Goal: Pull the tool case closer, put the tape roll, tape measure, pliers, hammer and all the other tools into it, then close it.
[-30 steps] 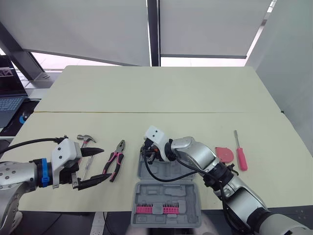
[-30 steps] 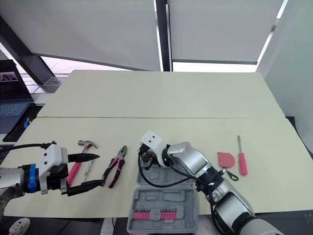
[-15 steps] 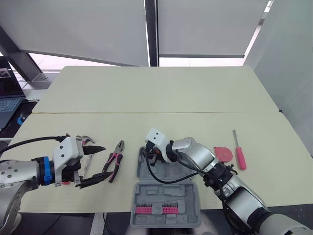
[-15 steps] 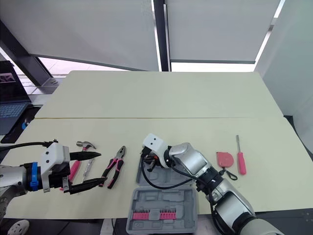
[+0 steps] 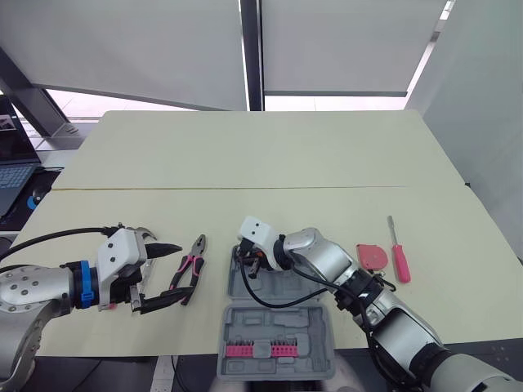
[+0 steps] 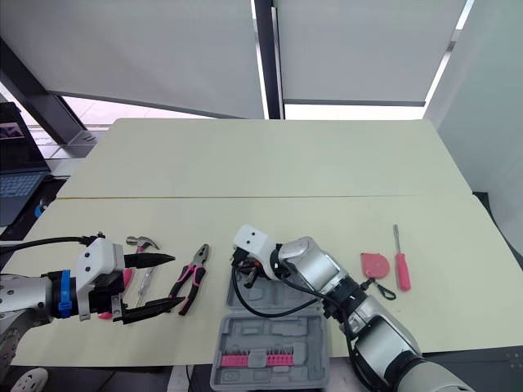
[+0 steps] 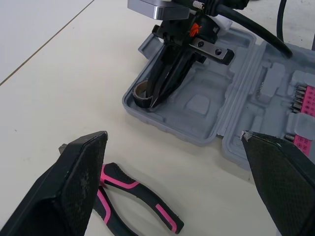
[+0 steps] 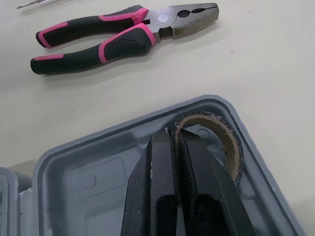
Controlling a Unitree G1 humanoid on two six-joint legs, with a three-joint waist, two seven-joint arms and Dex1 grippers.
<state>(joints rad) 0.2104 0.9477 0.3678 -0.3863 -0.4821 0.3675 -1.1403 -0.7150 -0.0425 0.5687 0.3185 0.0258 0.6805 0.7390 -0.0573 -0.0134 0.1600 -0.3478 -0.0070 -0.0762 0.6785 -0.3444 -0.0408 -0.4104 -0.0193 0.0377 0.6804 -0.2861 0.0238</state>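
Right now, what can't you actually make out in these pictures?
Hammer: handle mostly behind the left gripper, eye views.
Tape roll: partly covered by the right gripper clamping it, right wrist view.
Tool case: bit side cut off by the edge, left wrist view.
Pink bits: too small to tell apart, eye views.

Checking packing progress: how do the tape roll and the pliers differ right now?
The tape roll lies flat in a corner of the case; the pliers lie flat on the table, outside it. The right gripper is shut on the tape roll; the pliers are ungrasped, with the left gripper open near them.
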